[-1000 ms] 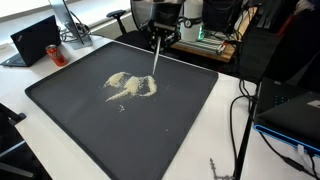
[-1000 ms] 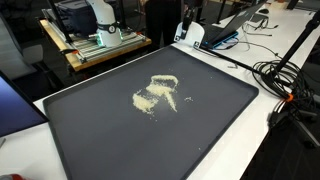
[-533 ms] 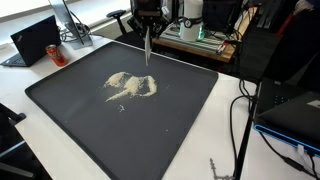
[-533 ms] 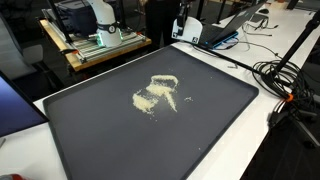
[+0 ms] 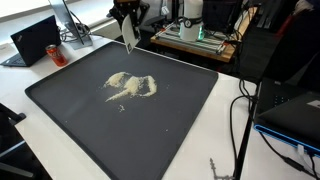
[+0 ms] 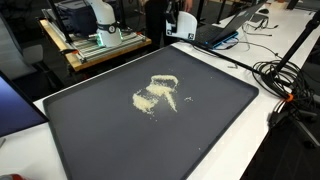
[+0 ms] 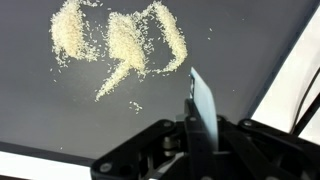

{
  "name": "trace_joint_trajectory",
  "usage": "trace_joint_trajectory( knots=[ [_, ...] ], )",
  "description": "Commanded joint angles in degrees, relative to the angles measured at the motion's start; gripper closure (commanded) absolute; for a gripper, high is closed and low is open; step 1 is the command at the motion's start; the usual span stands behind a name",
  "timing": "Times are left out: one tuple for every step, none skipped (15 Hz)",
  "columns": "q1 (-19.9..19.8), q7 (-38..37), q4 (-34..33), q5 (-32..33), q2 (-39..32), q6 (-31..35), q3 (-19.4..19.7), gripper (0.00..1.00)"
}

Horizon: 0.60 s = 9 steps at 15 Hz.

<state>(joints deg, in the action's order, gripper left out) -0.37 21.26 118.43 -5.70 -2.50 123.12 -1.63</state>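
Note:
A pile of pale grains (image 5: 130,86) (image 6: 158,92) lies spread in curved streaks near the middle of a big black tray (image 5: 185,115) (image 6: 215,115). My gripper (image 5: 127,10) hangs high above the tray, shut on a thin flat pale blade (image 5: 129,38) that points down and stays clear of the surface. In the wrist view the blade (image 7: 203,100) sticks out from between the shut jaws of the gripper (image 7: 200,128), with the grains (image 7: 120,45) lying ahead of it and apart from it. In an exterior view, the pale blade and part of the dark gripper show at the top.
A black laptop (image 5: 35,40) sits on the white table beside the tray. Cables (image 5: 243,115) (image 6: 285,78) trail along another side, near a second laptop (image 5: 292,112). A cart with equipment (image 6: 95,42) stands behind the tray.
The gripper with the blade has swung sideways high over the tray and risen, moving away from above the grains. The grain pile has not changed.

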Motion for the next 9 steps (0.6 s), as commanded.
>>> trace_joint_trajectory(
  knots=[
    [-1.8,4.6,2.2,-6.2,2.8,0.5,1.9,0.99],
    [-2.2,5.5,2.3,-7.4,2.9,0.4,2.4,0.99],
    [-2.5,6.0,2.3,-8.4,2.9,0.4,2.9,0.99],
    [-2.8,6.1,2.4,-8.8,2.9,0.3,3.4,0.99],
    [-3.0,5.3,2.6,-7.8,2.9,0.6,3.8,0.99],
    [-3.2,4.8,2.9,-7.4,3.1,0.7,4.2,0.99],
    [-3.4,4.1,3.3,-6.9,3.3,1.3,4.5,0.99],
    [-3.5,4.2,3.6,-7.0,3.5,1.4,4.8,0.99],
    [-3.7,3.1,4.1,-6.9,3.7,2.6,5.1,0.99]
  ],
)
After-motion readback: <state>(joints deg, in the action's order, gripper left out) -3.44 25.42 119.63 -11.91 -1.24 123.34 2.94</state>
